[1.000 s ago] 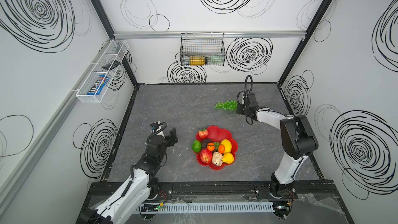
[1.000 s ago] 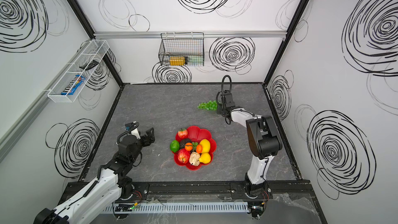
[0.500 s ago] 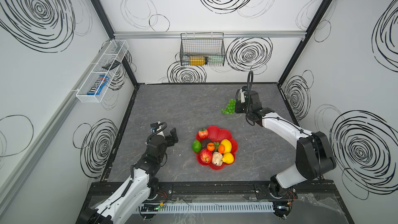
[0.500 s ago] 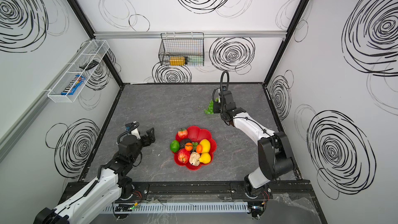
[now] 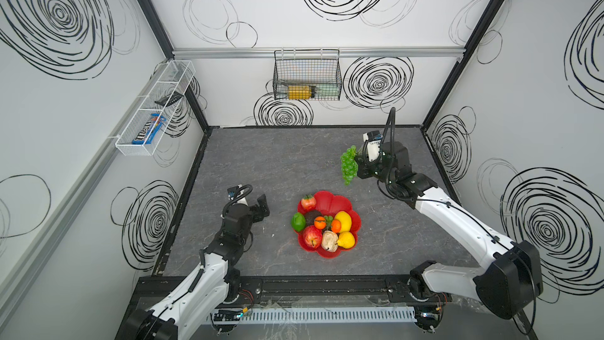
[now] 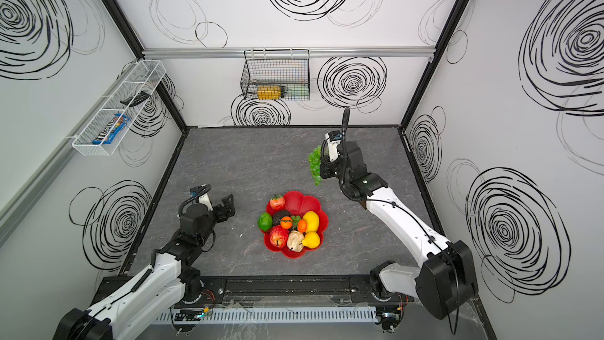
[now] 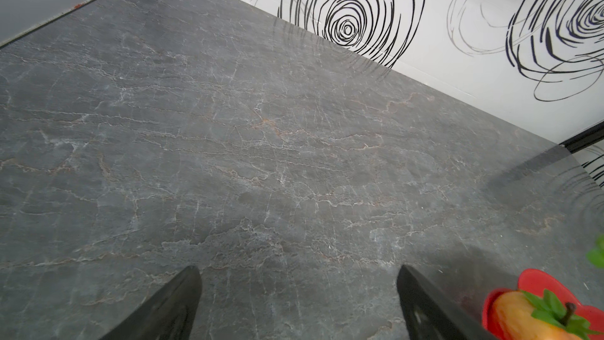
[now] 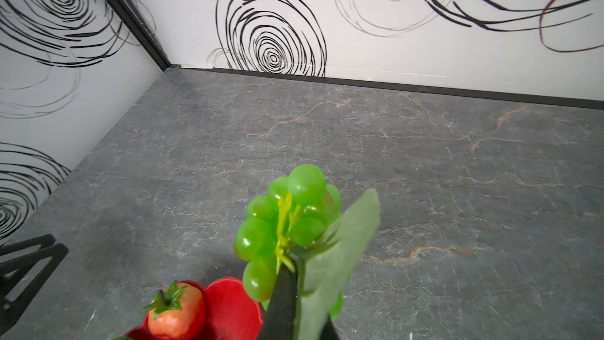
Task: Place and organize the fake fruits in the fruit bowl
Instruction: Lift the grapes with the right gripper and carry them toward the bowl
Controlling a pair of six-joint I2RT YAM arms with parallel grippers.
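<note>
Fruit lies heaped in the red scalloped fruit bowl (image 5: 330,198) near the middle of the grey stone-patterned tabletop (image 5: 277,165) in both top views: a green lime (image 5: 298,221) at its left rim, a dark avocado (image 5: 312,215), two small oranges (image 5: 319,222), two yellow lemons (image 5: 343,220), a red apple (image 5: 312,236), a beige lumpy piece (image 5: 329,241) and a reddish-orange apple (image 5: 308,202) at the far rim. Beyond the bowl and to its right, the right gripper (image 5: 358,163) is clamped on the stem end of the green grape bunch (image 5: 348,165), which hangs clear of the bowl, above the tabletop. The left gripper (image 5: 260,208) is left of the bowl, apart from it, jaws spread wide and holding nothing.

In the left wrist view its two black fingers (image 7: 170,309) stand far apart over the tabletop, with the bowl's rim (image 7: 536,281) and the reddish-orange apple (image 7: 519,318) at the frame's edge.

In the right wrist view the narrow dark fingers (image 8: 282,302) are pressed together on the bunch's stem beside its pale green leaf (image 8: 343,256); the grapes dangle in front, with the bowl's rim (image 8: 232,302) and the same apple (image 8: 176,312) showing past them and part of the left gripper at the frame's edge.
</note>
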